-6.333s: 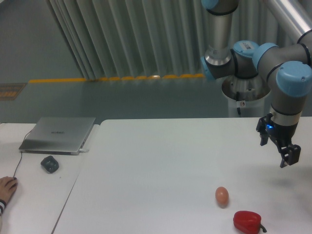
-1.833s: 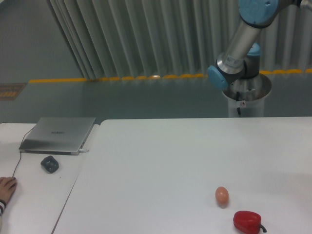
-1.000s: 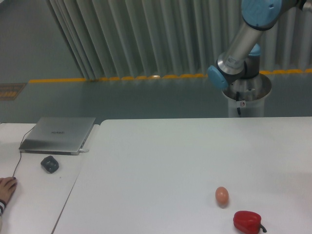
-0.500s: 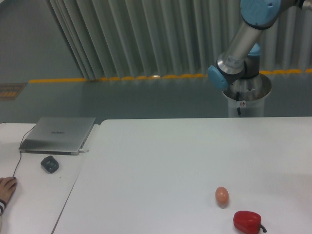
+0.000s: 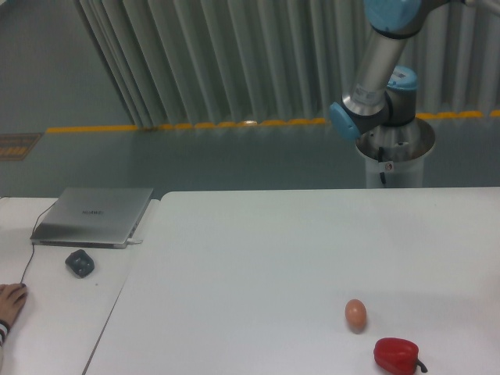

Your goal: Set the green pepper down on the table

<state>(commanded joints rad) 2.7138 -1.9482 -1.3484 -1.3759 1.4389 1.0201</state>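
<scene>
The green pepper is out of view. The wide white table (image 5: pixel 258 258) fills the middle and right of the frame. Only the arm's lower links (image 5: pixel 375 86) show, rising from the base at the back right and leaving the frame at the top. The gripper is out of the frame.
A tan egg (image 5: pixel 355 314) and a red pepper (image 5: pixel 397 355) lie near the table's front right. On the narrower white desk to the left sit a silver laptop (image 5: pixel 94 215) and a dark mouse (image 5: pixel 80 262). A person's hand (image 5: pixel 9 303) rests at the far left edge.
The gripper hung open over the table's right side 6.3 s ago and has since left the frame. In the last half second the arm's upper link swung slightly left.
</scene>
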